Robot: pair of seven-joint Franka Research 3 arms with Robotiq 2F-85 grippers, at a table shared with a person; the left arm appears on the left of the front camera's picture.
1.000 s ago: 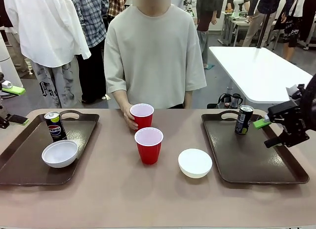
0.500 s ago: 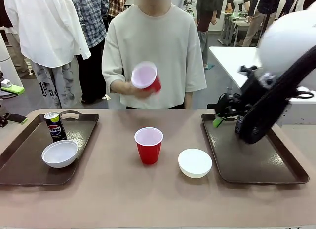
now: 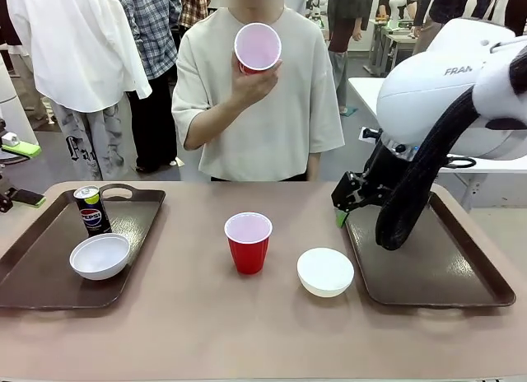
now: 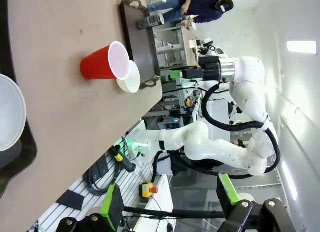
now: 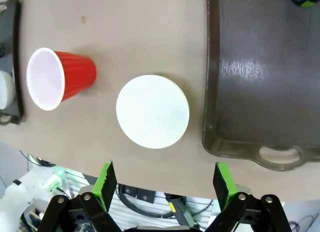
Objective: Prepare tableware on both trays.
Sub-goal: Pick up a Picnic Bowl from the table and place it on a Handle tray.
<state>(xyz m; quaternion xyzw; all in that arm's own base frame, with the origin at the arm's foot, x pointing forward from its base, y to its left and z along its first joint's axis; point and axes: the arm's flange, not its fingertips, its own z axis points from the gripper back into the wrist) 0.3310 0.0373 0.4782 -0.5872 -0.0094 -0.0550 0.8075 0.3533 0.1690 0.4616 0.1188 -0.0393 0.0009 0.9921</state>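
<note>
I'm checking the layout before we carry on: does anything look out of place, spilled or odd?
Nothing spilled or damaged. One white bowl and one red cup stand on the bare table between the left tray and right tray. The person's hand holds the other red cup raised, tipped mouth toward the camera.

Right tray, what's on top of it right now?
A dark can stands near one handle of the right tray. The rest that shows is bare; the right arm covers its far part in the front view. The white bowl lies beside it.
</note>
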